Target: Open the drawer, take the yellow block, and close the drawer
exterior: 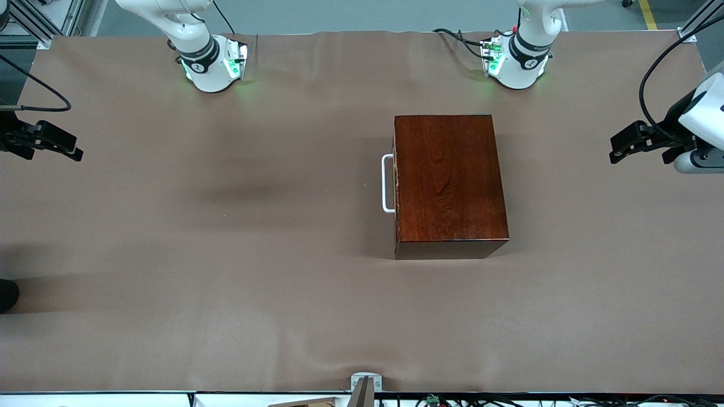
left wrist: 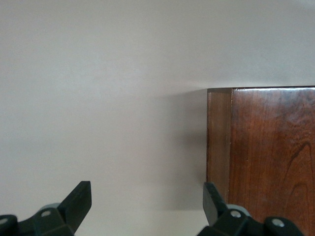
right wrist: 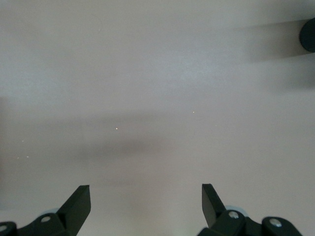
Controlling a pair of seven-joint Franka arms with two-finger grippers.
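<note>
A glossy dark reddish-brown wooden box (exterior: 447, 181) stands on the brown table, toward the left arm's end. Its drawer is pushed in, and only the white U-shaped handle (exterior: 387, 183) sticks out, facing the right arm's end. The yellow block is hidden. My left gripper (exterior: 615, 152) hovers at the left arm's end of the table, open and empty; the left wrist view shows the left gripper (left wrist: 147, 196) beside a corner of the box (left wrist: 266, 147). My right gripper (exterior: 76, 151) waits at the right arm's end, and the right wrist view shows that gripper (right wrist: 146, 196) open over bare table.
The two arm bases (exterior: 212, 65) (exterior: 517, 62) stand along the table edge farthest from the front camera. A small metal bracket (exterior: 366, 384) sits at the nearest edge. A dark round object (exterior: 7, 294) lies at the right arm's end, and the same dark round object (right wrist: 309, 34) shows in the right wrist view.
</note>
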